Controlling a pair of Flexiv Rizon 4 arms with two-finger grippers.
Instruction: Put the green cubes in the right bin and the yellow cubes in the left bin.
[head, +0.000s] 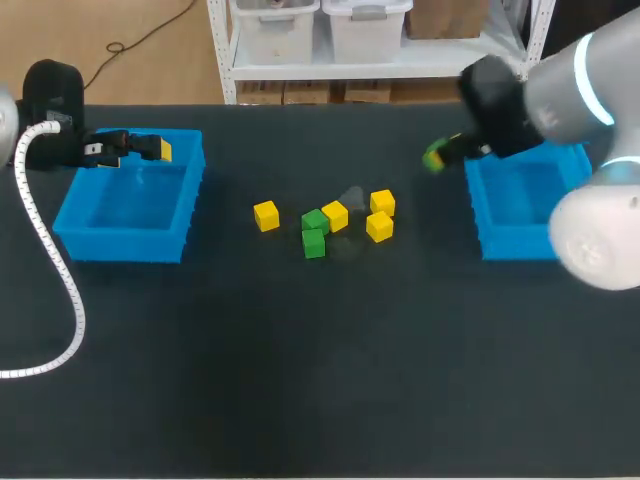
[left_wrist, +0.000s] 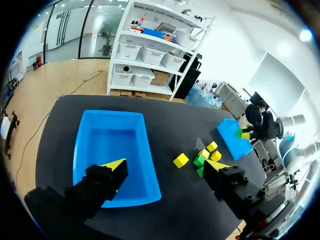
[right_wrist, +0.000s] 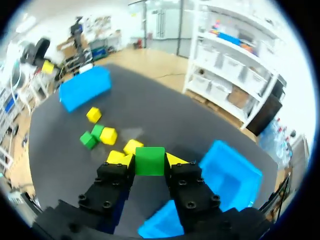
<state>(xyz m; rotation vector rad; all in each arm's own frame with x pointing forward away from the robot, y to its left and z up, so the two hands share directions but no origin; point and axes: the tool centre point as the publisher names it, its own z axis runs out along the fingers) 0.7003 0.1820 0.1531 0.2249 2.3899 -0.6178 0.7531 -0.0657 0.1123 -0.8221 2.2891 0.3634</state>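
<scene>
Pinching a green cube (right_wrist: 150, 160), right gripper (right_wrist: 150, 164) is being held just left of right bin (head: 500, 245) for drop-off; left gripper (left_wrist: 166, 166) is being held spread, empty, over left bin (left_wrist: 81, 145).

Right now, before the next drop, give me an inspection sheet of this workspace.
Surface: dark table, no spill seen.
Job's things: four yellow cubes and two green cubes clustered mid-table; held green cube in the right gripper; left bin empty; right bin shows no cube where visible.
Clutter: nothing seen.
Grippers: left gripper open, over the left bin; right gripper shut on the held green cube, beside the right bin.
Cables: white coiled hose loops over the table's left side.
Surroundings: nothing seen reaching over the table.
</scene>
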